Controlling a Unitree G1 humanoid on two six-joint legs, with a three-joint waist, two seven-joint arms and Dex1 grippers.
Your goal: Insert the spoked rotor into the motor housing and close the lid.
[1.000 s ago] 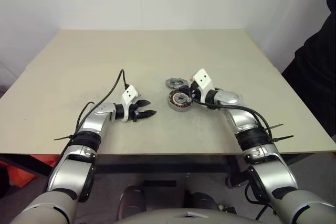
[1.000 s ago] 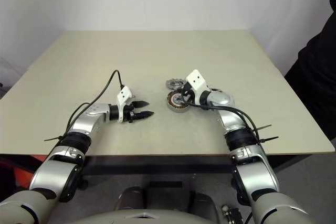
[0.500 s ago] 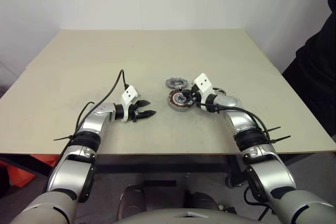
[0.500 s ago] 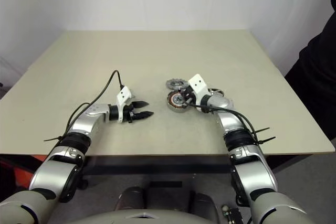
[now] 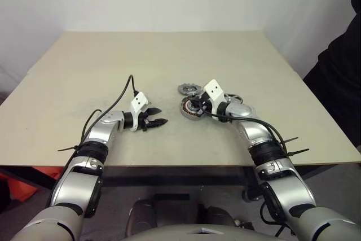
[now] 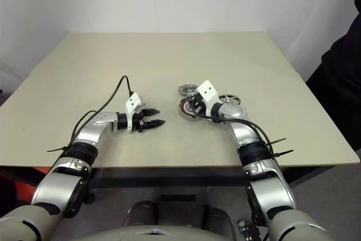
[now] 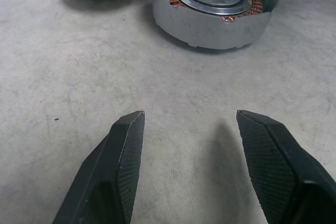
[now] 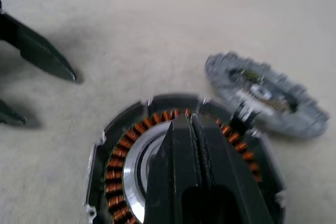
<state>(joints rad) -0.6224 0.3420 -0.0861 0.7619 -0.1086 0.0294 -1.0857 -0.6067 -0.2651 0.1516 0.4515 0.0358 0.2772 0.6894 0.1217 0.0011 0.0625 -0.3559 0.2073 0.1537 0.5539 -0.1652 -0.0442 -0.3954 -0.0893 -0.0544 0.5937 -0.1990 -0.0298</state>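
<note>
Well, motor housing (image 7: 212,9) – copper windings, silver centre, grey wall.

I take the round copper-wound motor housing (image 5: 190,109) on the beige table (image 5: 84,71) as landmark; the notched dark grey lid (image 5: 188,89) lies just behind it; the silver spoked rotor (image 6: 229,99) lies right of it; my left gripper (image 5: 157,116) sits to its left, my right gripper (image 8: 191,124) over it.
</note>
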